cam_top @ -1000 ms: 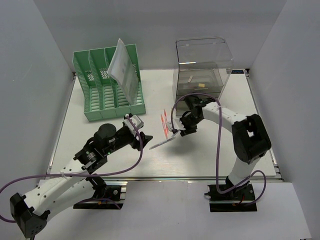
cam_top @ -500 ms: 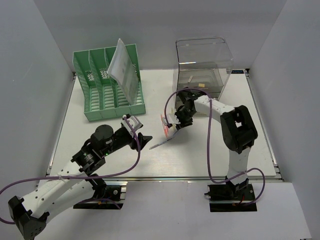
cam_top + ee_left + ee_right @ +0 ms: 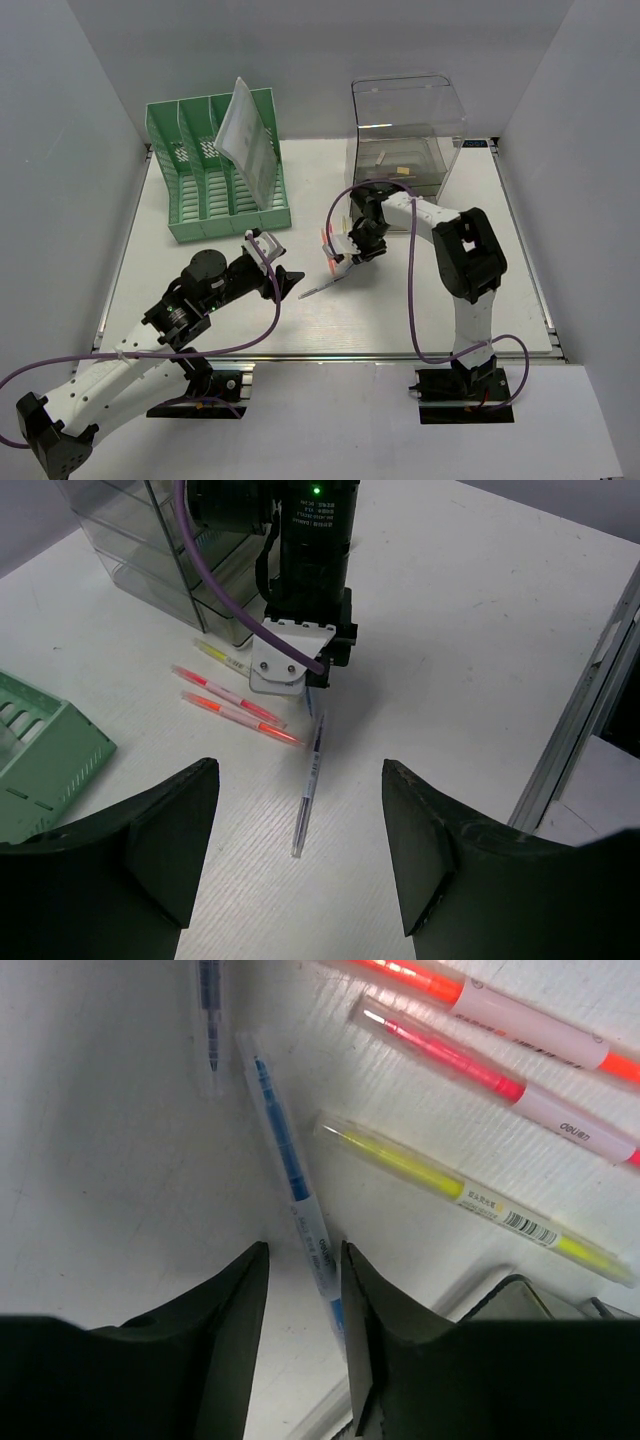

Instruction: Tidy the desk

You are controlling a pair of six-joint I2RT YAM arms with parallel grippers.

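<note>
One "deli" pink highlighter [image 3: 500, 1085] on desk [image 3: 100, 1160]

Pink highlighter [image 3: 500, 1085]: brand "deli" printed on its white middle section. Yellow highlighter [image 3: 470, 1192]: barcode label, with print too small to read. Blue pen [image 3: 290, 1175]: barrel print illegible.

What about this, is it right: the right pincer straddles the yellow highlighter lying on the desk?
No. The right wrist view shows the right pincer straddling the blue pen lying on the desk; the yellow highlighter lies beside it, outside the jaws.
</note>
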